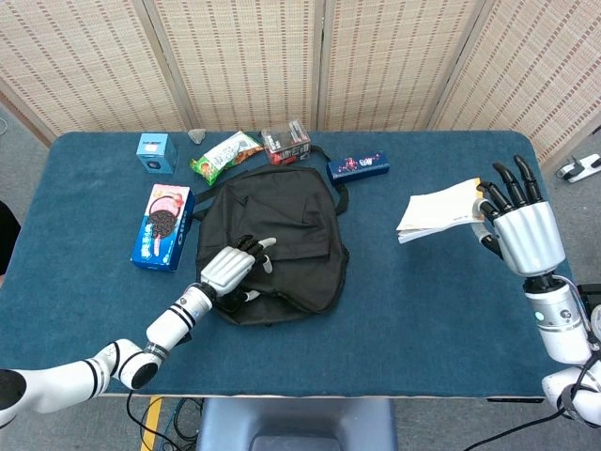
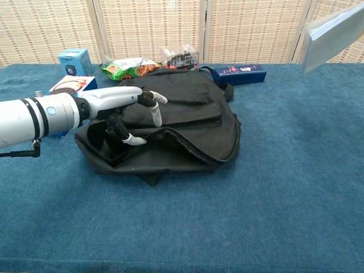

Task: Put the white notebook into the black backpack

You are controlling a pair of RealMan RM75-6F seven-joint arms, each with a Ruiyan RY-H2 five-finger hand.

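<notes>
The black backpack (image 1: 282, 235) lies flat at the table's middle left. My left hand (image 1: 235, 267) grips the front edge of its upper layer and holds it raised, so a dark gap (image 2: 153, 149) shows along the near side. In the chest view the left hand (image 2: 122, 105) has its thumb under that edge and fingers curled over it. Above the table at the right, my right hand (image 1: 521, 225) holds the white notebook (image 1: 437, 210), well clear of the backpack. In the chest view only the notebook (image 2: 333, 35) shows, at the top right corner.
Behind and left of the backpack lie a cookie box (image 1: 161, 225), a small blue box (image 1: 155, 151), a green snack bag (image 1: 225, 155), a clear container (image 1: 286, 141) and a dark blue box (image 1: 358, 166). Blue tabletop (image 1: 423, 301) lies between backpack and right hand.
</notes>
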